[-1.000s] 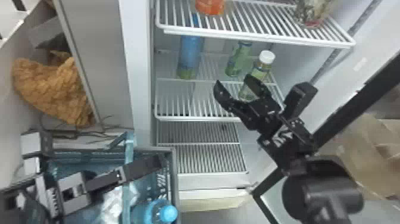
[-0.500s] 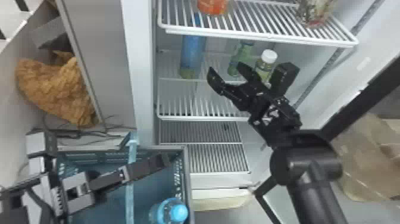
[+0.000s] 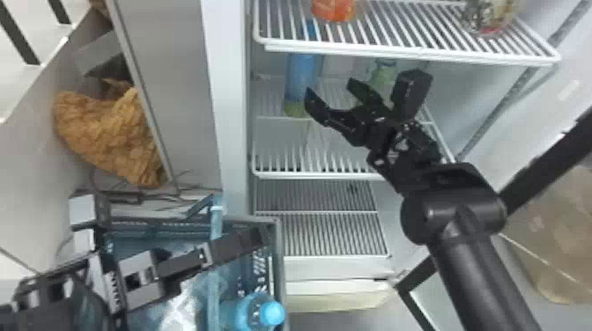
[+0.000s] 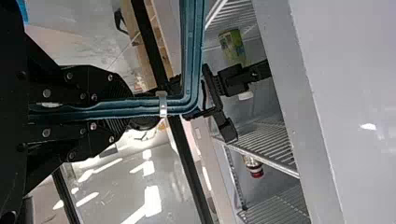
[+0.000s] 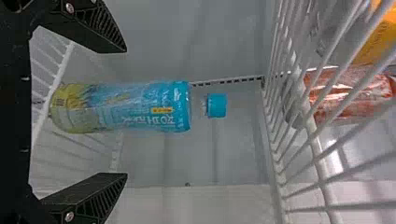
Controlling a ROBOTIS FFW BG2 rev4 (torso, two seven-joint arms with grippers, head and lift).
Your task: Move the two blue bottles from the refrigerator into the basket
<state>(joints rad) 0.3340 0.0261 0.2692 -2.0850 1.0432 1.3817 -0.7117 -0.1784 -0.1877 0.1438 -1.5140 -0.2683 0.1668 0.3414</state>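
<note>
At the near left of the head view, the left gripper [image 3: 260, 237] is clamped on the handle of the basket [image 3: 278, 264], which holds one blue bottle [image 3: 252, 314]. Beyond, the right gripper [image 3: 331, 90] has gone farther in over the shelf [image 3: 317, 175] since a half second ago, now covering the white-capped bottle; its fingers are wide apart, with nothing between them. Past their tips, the other blue bottle [image 3: 301, 77] stands upright, untouched, centred between them in the right wrist view.
</note>
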